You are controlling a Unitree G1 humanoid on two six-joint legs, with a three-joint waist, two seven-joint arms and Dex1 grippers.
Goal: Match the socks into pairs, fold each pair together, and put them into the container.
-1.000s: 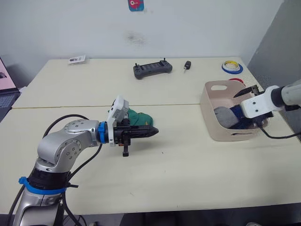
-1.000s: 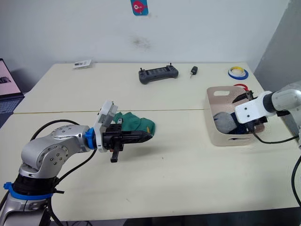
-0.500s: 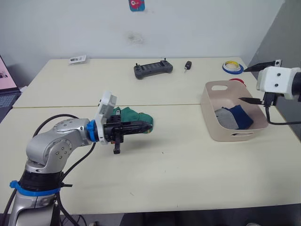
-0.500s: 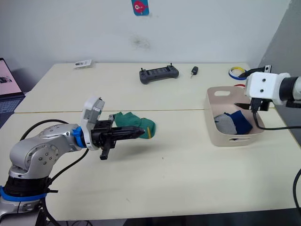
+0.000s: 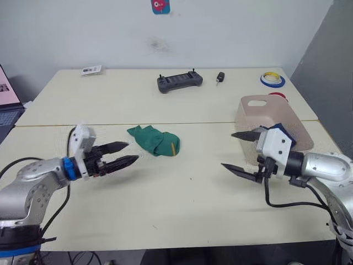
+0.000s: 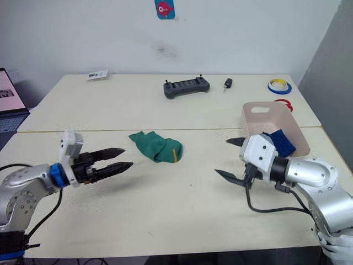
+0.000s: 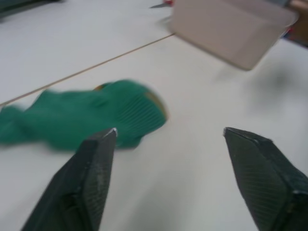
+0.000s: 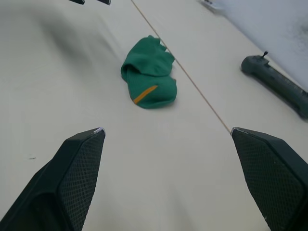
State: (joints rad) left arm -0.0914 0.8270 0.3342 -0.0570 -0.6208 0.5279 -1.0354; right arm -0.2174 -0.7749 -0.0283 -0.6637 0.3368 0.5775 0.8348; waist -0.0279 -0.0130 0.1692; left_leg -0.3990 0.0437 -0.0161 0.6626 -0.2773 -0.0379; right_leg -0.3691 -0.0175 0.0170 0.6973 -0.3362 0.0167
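My left gripper, its two black fingers parted and empty, hovers low over the cream tabletop and points at the folded green fabric sock pair with the yellow mark, which lies just beyond its tips, long axis running across the table from left to right. My right gripper, spread wide and holding nothing, sits farther off on the other side, just beside the pale pink-beige plastic tub. I judge the left arm nearer for the pickup.
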